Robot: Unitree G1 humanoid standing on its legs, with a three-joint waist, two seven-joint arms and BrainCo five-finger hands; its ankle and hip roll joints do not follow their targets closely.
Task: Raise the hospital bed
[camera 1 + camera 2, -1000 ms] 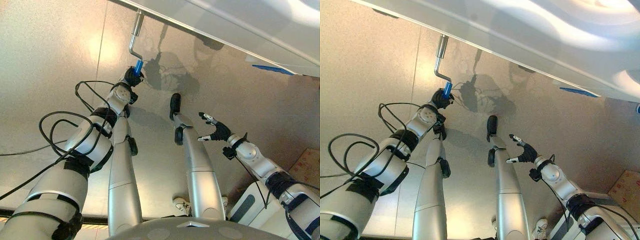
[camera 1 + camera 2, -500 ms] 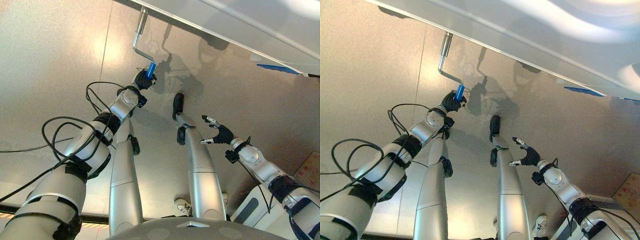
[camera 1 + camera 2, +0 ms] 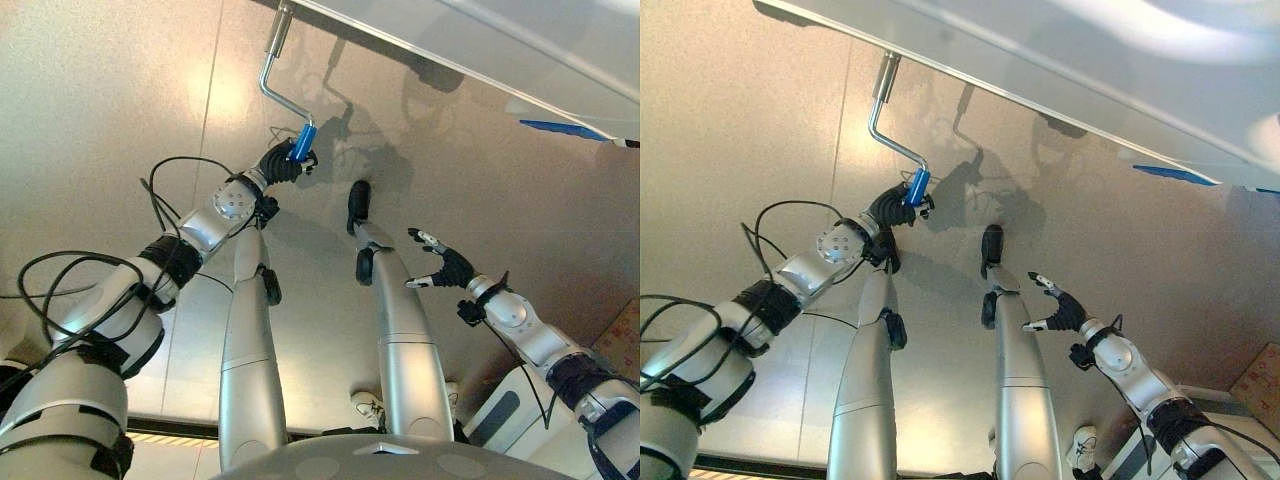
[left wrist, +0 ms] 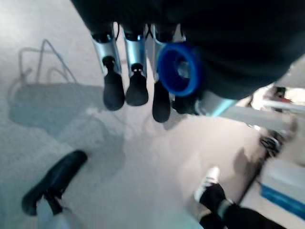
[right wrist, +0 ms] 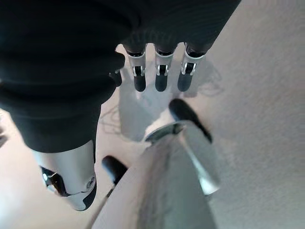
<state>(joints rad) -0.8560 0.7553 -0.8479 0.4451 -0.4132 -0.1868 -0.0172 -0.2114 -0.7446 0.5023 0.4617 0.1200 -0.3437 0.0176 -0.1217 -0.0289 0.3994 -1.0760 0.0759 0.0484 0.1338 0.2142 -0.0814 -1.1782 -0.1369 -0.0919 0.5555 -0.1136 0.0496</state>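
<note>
Cranking is the step in hand, as I judge it: the left hand [image 3: 280, 162] is curled round the blue grip [image 3: 303, 141] of the crank handle [image 3: 894, 146], a bent metal rod that runs up from the grip to a socket under the edge of the hospital bed [image 3: 480, 55]; the bed's pale frame crosses the top of both eye views, above the beige floor [image 3: 90, 120]. In the left wrist view the dark-tipped fingers [image 4: 114, 90] hang in a row beside the blue grip's round end [image 4: 178, 69], which sits tucked against the palm, so the hold looks firm. The grip lies at the low end of the rod, off to the robot's left of the bed's midline, with the offset arm of the crank slanting up and away from the hand toward the socket. The right hand [image 3: 446, 266] hangs well apart from the crank, low and to the right, holding nothing, its fingers spread and relaxed; the right wrist view shows them straight. The next move, I think, calls for sweeping the grip round in a full circle about the socket, keeping the wrist loose enough that the grip can turn in the palm; a slip off the short grip is the likely fault.
</note>
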